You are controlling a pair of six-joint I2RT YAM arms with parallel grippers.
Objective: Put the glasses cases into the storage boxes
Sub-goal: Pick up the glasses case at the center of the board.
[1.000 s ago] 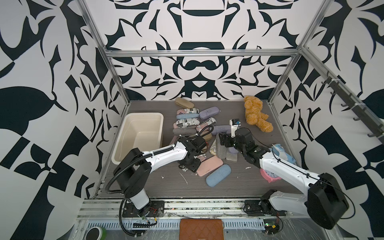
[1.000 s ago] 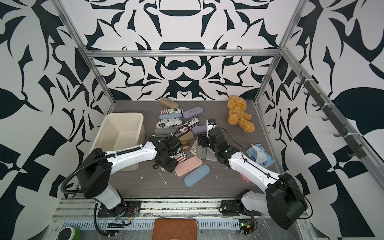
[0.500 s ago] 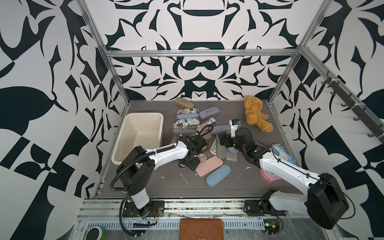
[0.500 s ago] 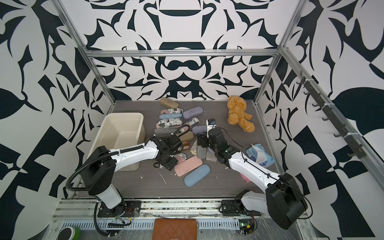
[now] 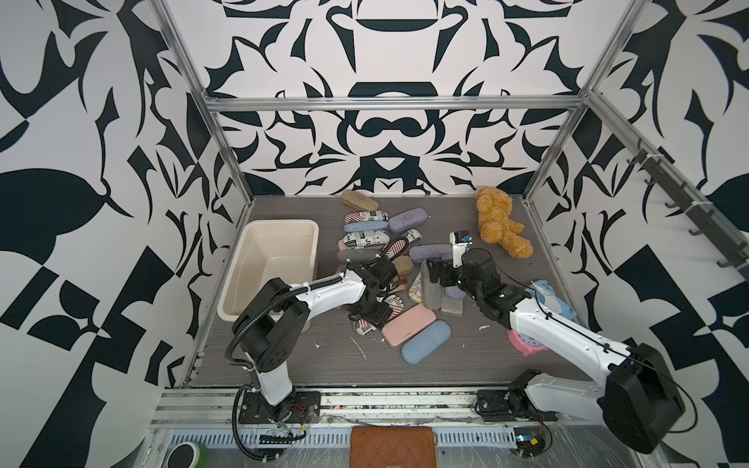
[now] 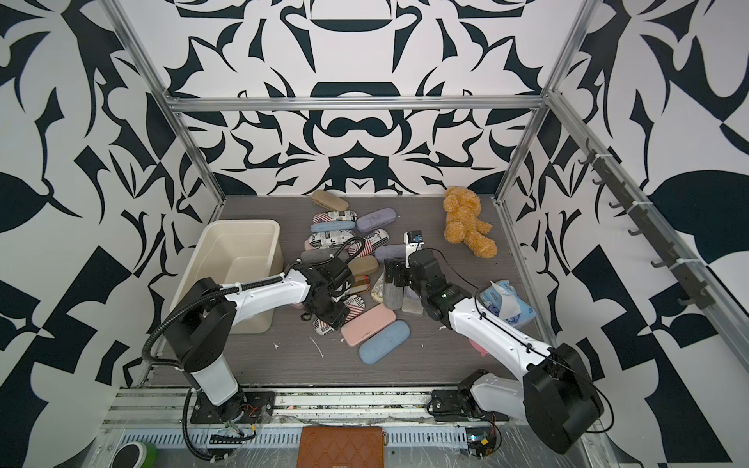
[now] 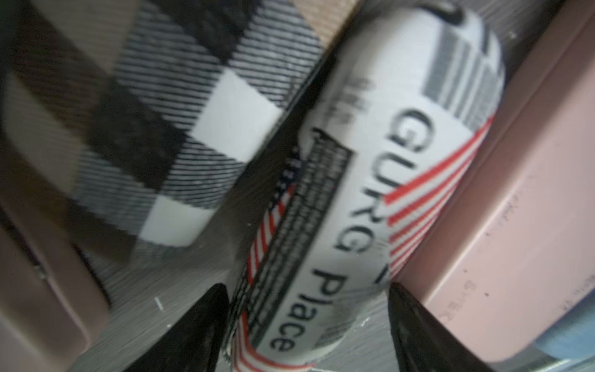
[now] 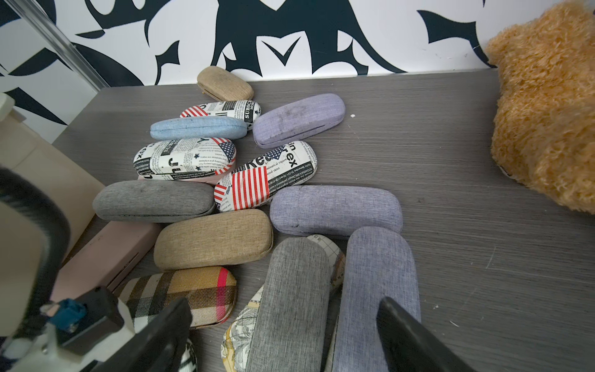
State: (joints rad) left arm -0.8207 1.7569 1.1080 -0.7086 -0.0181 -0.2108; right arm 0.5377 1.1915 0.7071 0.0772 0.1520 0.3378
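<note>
Grey table (image 5: 466,364) bears glasses cases (image 5: 408,324); patterned walls (image 5: 385,60).

We see a grey table (image 5: 446,364): tub (image 5: 279,222) at nine o'clock, cases (image 5: 407,324) heaped centrally, teddy (image 5: 495,221) at one.

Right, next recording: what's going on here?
Two robot arms work at a pile of glasses cases beside a cream storage box, which shows no case inside. The left claw is open astride a newspaper-print case. The right claw is open too, well above a grey case and a lilac case lying side by side. Neither holds anything.
</note>
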